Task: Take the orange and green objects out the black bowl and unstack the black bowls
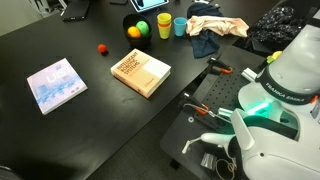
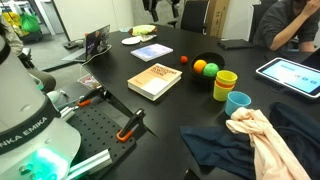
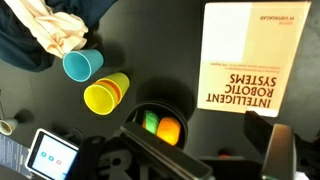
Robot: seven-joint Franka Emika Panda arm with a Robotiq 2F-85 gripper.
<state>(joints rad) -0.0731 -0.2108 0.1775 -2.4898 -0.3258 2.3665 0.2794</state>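
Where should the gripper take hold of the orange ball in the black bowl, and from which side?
I would grip the orange ball across its widest part, coming straight down from above. It is round and lies low in the black bowl, whose rim blocks any sideways approach. The green ball lies close beside it, so press on its two free sides.

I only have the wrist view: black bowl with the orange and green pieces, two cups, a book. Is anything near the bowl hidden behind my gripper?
Observer: Yes, a small red ball lies on the table, apart from the black bowl.
Operator: Anyone near the workspace?
Observer: A person sits at the table beside the tablet.
Operator: Any other books?
Observer: One blue-and-white book lies apart from the brown book.
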